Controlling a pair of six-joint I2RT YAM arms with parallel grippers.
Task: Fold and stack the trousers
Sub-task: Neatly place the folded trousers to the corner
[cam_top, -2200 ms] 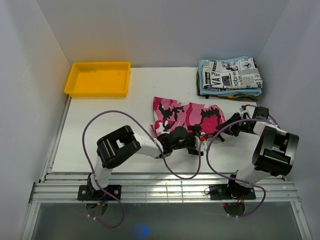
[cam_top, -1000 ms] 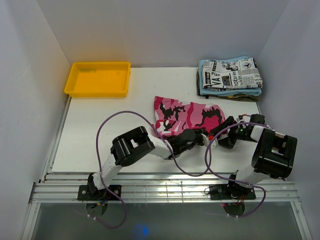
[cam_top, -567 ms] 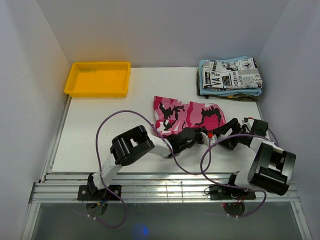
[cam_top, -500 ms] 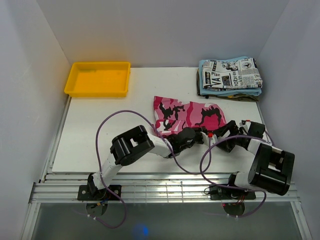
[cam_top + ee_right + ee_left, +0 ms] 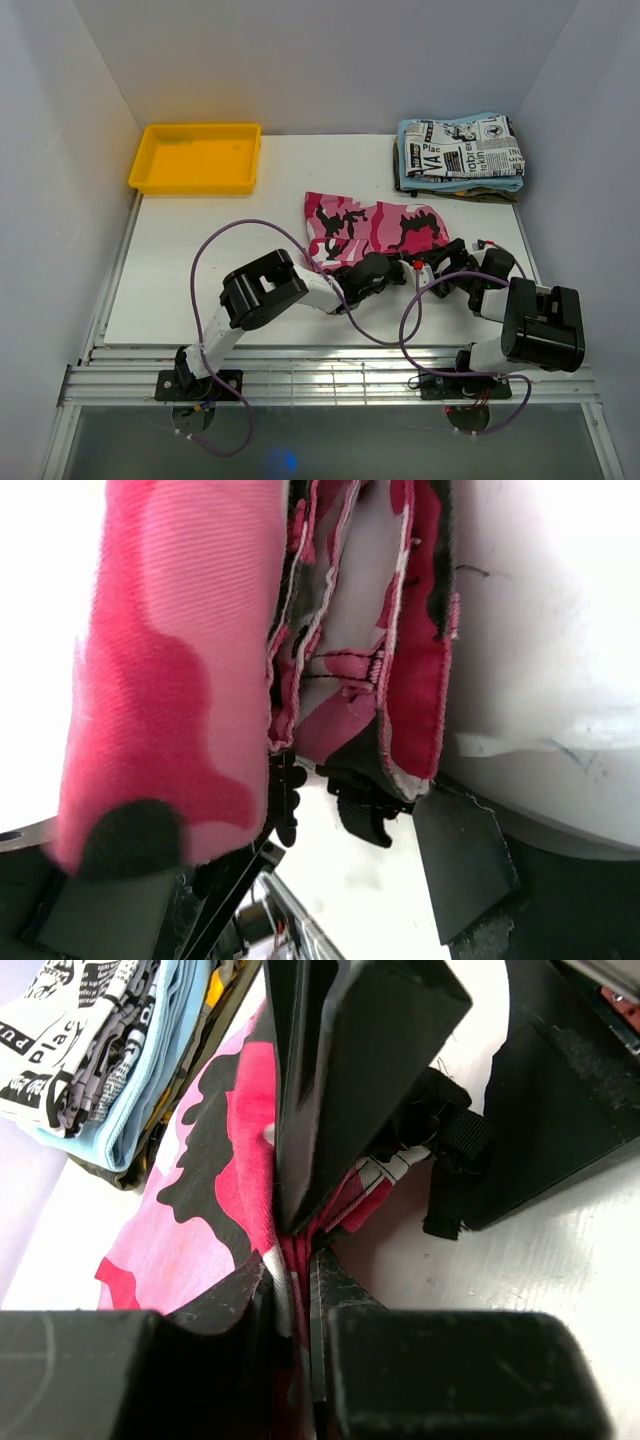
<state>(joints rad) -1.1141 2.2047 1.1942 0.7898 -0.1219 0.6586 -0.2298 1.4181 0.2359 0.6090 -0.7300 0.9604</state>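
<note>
Left pincer (image 5: 293, 1260), right pincer (image 5: 445, 268) both clamp one trousers (image 5: 375, 228); one yellow tray (image 5: 190, 184).

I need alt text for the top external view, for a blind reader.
The left gripper and right gripper meet at the near edge of pink camouflage trousers lying on a white table; a yellow tray sits far left, a stack of folded clothes far right.

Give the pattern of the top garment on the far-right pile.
The top garment is black-and-white newspaper print, clearest in the top external view.
</note>
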